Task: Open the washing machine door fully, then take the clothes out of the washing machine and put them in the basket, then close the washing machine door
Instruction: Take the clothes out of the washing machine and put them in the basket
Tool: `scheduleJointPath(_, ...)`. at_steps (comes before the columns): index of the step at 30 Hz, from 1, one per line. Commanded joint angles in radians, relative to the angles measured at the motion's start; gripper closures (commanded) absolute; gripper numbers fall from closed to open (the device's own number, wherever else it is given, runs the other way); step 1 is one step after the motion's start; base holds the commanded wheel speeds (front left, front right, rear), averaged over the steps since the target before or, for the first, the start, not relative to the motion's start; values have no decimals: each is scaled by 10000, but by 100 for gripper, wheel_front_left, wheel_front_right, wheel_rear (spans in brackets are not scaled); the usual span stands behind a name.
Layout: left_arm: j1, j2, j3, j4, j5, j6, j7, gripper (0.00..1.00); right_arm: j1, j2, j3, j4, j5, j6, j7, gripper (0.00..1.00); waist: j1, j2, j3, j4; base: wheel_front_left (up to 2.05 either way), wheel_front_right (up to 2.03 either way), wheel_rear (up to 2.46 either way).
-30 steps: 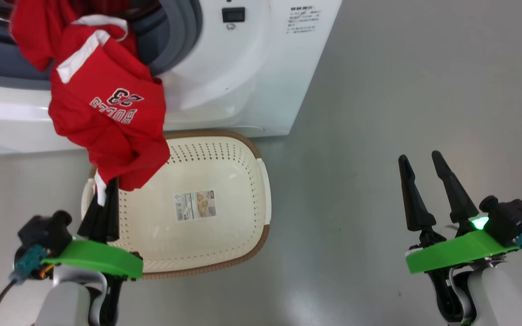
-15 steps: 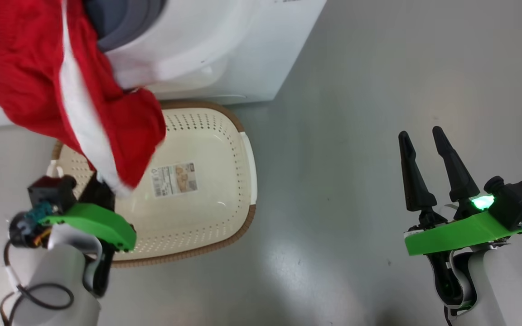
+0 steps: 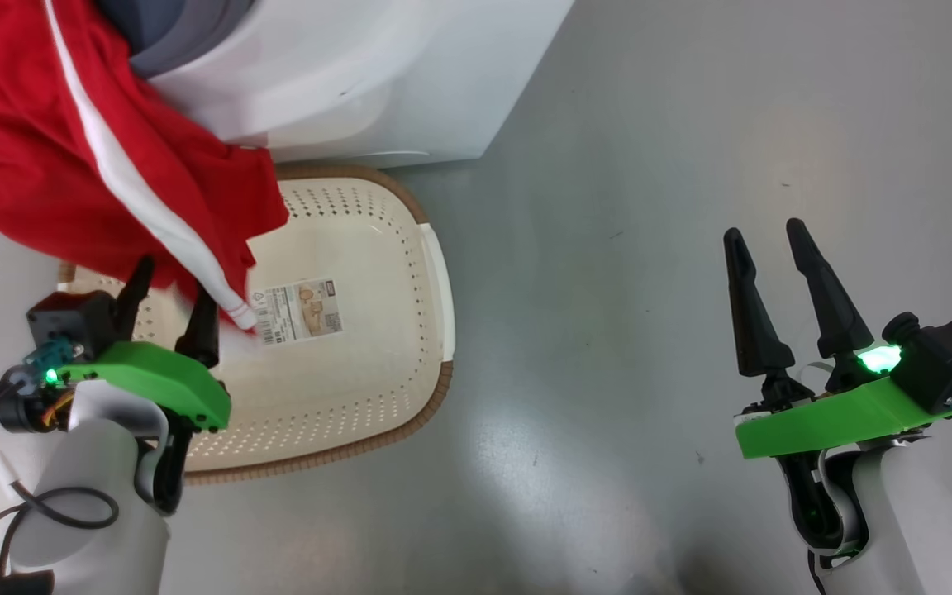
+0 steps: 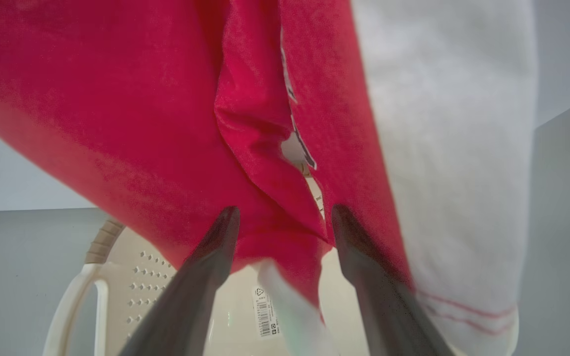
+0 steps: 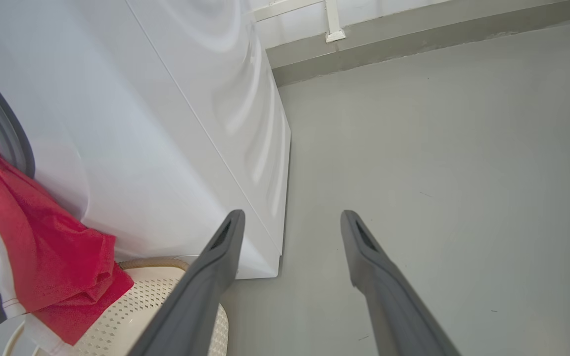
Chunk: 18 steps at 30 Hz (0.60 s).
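Note:
Red clothes [image 3: 71, 165] with a white stripe hang out of the washing machine [image 3: 360, 74] mouth, and their lower hem dangles over the far-left part of the cream basket [image 3: 441, 273]. My left gripper [image 3: 177, 277] is open just under that hem. In the left wrist view the clothes [image 4: 141, 123] hang loose between the spread fingers of my left gripper [image 4: 285, 210], above the basket [image 4: 92, 257]. My right gripper [image 3: 763, 231] is open and empty over the bare floor at the right. The washing machine door is out of view.
The basket stands on grey floor against the machine's front. In the right wrist view, my right gripper [image 5: 291, 213] points past the machine's white side [image 5: 166, 123] toward a wall base, with the clothes [image 5: 42, 247] and basket [image 5: 166, 296] at lower left.
My left gripper has gone from shut on the clothes' hem to open, letting it go. The head camera has shifted, so the machine and basket sit higher and further left. The right arm has held still.

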Motion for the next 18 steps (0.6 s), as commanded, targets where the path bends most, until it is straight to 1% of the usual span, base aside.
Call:
scheduleJointPath(1,68,325,342,-141,-127,14,-51,0,105,-22,164,-227,-7,65,-65,0,0,-1,-43,67,0,0,0)
scheduleJointPath(8,393,146,796,-570,-221,14,-51,0,69,-22,121,-155,-85,65,-65,0,0,-1,-276,306,0,0,0)
scheduleJointPath(18,993,-201,1224,-2068,-102,13,-51,0,198,-22,-70,-125,-282,65,-65,0,0,-1,-522,693,0,0,0)
